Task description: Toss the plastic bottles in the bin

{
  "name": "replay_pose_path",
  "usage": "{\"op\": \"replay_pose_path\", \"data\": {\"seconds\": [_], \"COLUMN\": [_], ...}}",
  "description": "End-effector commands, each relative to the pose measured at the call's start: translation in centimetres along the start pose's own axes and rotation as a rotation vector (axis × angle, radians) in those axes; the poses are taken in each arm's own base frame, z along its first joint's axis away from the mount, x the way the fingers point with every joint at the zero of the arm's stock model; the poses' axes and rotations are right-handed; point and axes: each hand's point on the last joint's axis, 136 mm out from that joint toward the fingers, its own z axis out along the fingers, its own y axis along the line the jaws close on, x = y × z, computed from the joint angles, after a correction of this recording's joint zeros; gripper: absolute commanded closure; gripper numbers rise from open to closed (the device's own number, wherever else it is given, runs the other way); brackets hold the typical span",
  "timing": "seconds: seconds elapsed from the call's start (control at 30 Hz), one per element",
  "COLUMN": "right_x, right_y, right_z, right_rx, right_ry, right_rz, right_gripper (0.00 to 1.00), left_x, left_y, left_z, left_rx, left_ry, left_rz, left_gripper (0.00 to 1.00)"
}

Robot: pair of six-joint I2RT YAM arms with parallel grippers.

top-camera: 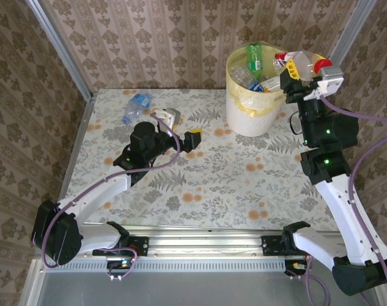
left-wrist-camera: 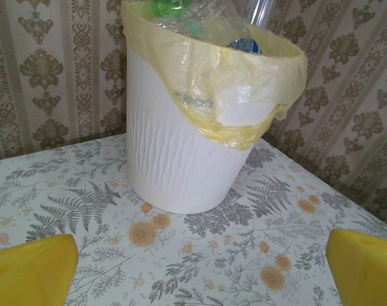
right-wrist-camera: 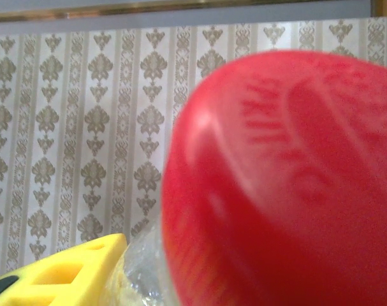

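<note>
**Gripping high, not yet released**

Right gripper, jaws half apart, clamps a clear plastic bottle with a red cap (huge in its wrist view) above the right rim of the white bucket bin with yellow bag liner, piled with green and clear bottles. Left gripper gapes wide, empty, facing the bin across the floral table. One blue-labelled clear bottle lies far left.
</note>
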Motion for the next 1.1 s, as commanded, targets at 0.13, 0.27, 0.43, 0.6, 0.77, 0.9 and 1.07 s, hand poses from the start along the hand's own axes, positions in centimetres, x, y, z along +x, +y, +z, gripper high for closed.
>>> {"op": "replay_pose_path", "data": {"seconds": [0.13, 0.27, 0.43, 0.6, 0.77, 0.9, 1.07], "right_x": [3.9, 12.5, 18.7, 17.3, 15.1, 14.5, 13.6], "right_y": [-2.8, -5.4, -6.8, -5.9, -5.9, -5.7, -5.2], "right_z": [4.1, 7.8, 8.9, 8.4, 7.0, 6.2, 4.9], "right_rx": [0.099, 0.134, 0.146, 0.089, 0.073, 0.062, 0.053], "right_ry": [0.129, 0.403, 0.639, 0.620, 0.609, 0.606, 0.624], "right_rz": [0.037, 0.123, 0.339, 0.346, 0.311, 0.301, 0.312], "right_gripper": [0.48, 0.29, 0.08, 0.05, 0.04, 0.03, 0.03], "left_x": [-0.8, -0.8, -0.7, -0.3, 0.1, 0.3, 0.5], "left_y": [0.6, 0.9, 1.5, 2.8, 3.7, 4.2, 4.5], "left_z": [-1.1, -1.3, -1.7, -2.2, -2.4, -2.4, -2.7], "left_rx": [-0.021, -0.028, -0.034, -0.068, -0.089, -0.099, -0.100], "left_ry": [-0.024, -0.019, 0.003, 0.016, 0.019, 0.020, 0.010], "left_rz": [0.007, 0.001, -0.020, -0.043, -0.070, -0.086, -0.098], "left_gripper": [0.00, 0.00, 0.00, 0.00, 0.00, 0.00, 0.00]}}
